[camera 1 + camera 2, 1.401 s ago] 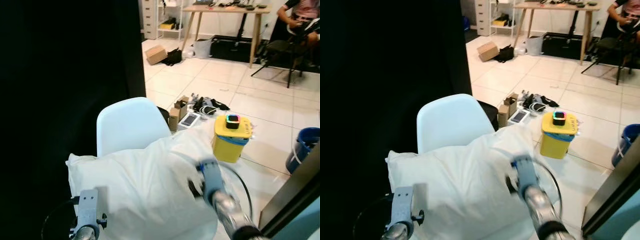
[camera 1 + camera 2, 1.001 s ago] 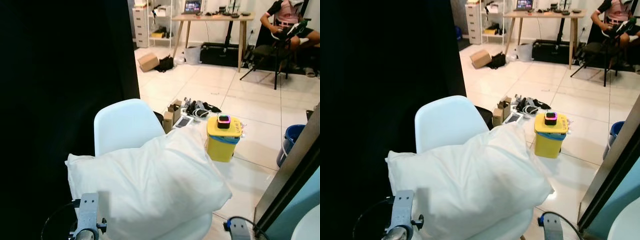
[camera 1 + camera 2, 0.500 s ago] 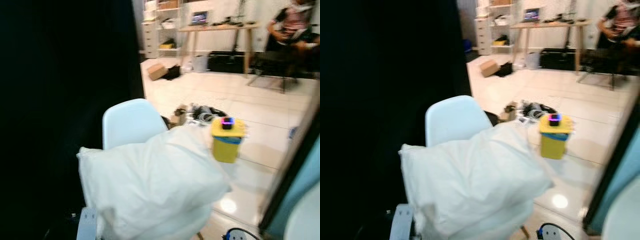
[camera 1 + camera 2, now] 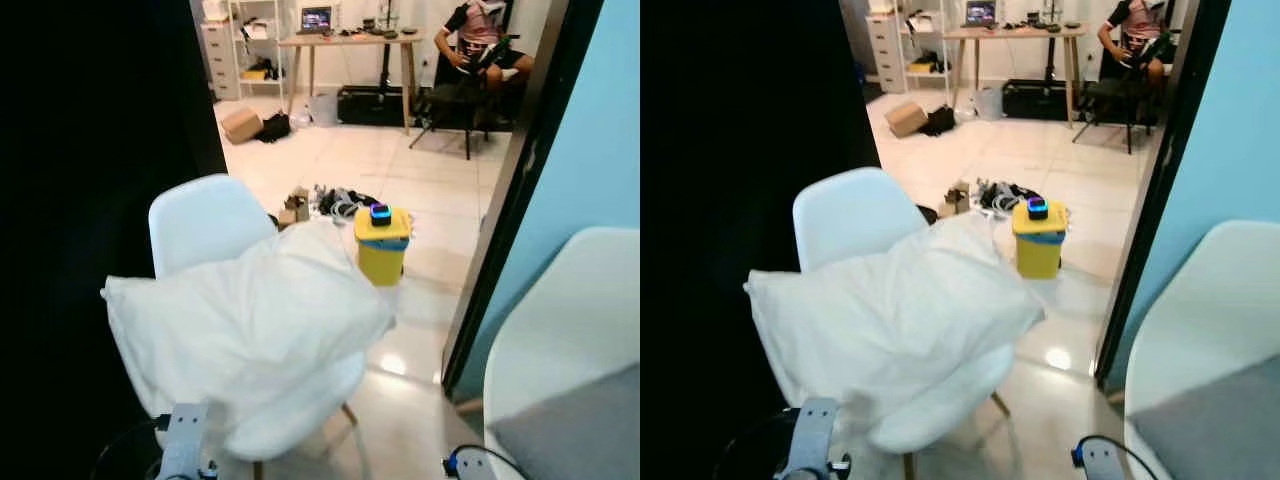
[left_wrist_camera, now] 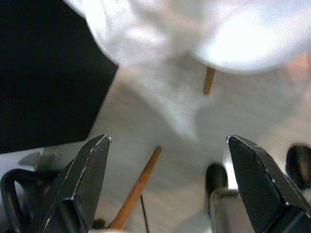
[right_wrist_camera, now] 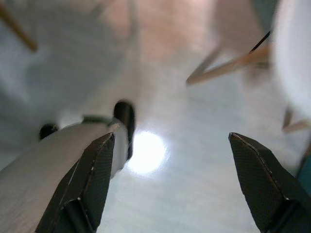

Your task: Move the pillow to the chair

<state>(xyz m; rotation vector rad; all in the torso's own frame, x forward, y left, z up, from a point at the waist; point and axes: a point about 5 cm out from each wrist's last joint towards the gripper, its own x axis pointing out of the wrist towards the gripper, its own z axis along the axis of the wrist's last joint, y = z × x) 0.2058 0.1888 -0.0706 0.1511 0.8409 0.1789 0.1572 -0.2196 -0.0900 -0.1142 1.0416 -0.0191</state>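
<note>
White pillow (image 4: 240,320) lies on white chair (image 4: 200,222), left of centre. Yellow bin (image 4: 381,247) behind it, lid on. Left gripper (image 5: 165,165) and right gripper (image 6: 167,165) fingers apart, empty.

Yellow bin (image 4: 381,246) on tiled floor (image 4: 420,200); a person (image 4: 485,30) seated, perhaps at the desk (image 4: 345,45).

Each tool was formed of two long black fingers, faceted and tapering to blunt tips. The left tool (image 5: 165,179) was seen spread wide, as was the right tool (image 6: 170,179). Behind the left tool a silver-grey bracket with small dark screws was mounted, and a looped black cable was attached beside it.
</note>
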